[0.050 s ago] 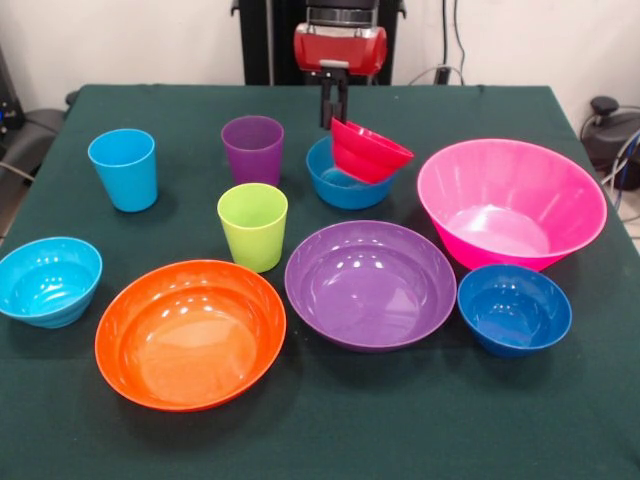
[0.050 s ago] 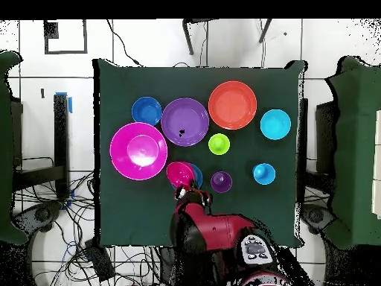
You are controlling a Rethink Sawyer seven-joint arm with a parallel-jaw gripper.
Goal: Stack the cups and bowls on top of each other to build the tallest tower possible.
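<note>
The red bowl (image 1: 369, 150) is held by its far rim in the closed end effector (image 1: 334, 108), tilted and partly over the blue bowl (image 1: 340, 180) just below it on the tabletop (image 1: 320, 430), so the coming move is judged a short lowering.

Bright, even overhead light; soft shadows on the cloth (image 1: 330, 430); glare spots in the glossy bowls (image 1: 370, 283); focus sharp.

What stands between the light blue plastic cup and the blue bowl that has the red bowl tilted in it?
The purple plastic tumbler stands between the light blue cup and the blue bowl; the front view shows it.
</note>
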